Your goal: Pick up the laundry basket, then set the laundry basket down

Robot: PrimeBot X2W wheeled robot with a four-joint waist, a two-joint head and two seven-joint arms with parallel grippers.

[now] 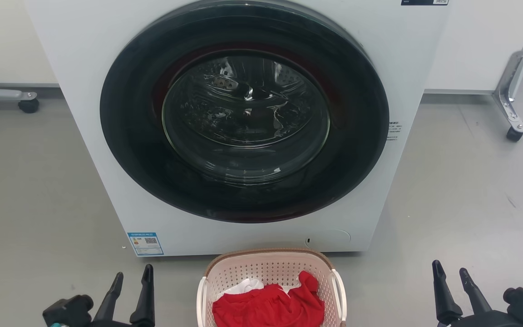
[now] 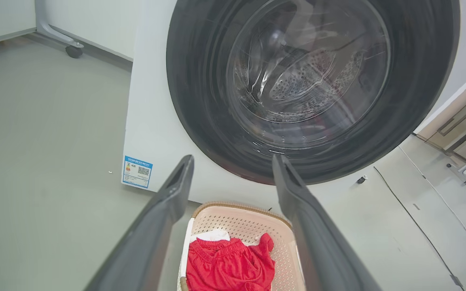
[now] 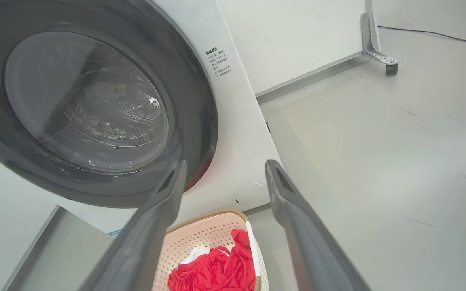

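L hand (image 1: pixel 134 270) & R hand (image 1: pixel 448 266) gaping, empty, flanking laundry basket (image 1: pixel 266 269) (red cloth (image 1: pixel 270 306) inside).

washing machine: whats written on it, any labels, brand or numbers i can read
Blue sticker, low on the washing machine's front, left of the door: a QR code and print too small to read.
Grey print block right of the door: several short lines, too blurred to read.
Dark badge at the machine's top: cut off, unreadable.
No brand or number is legible.
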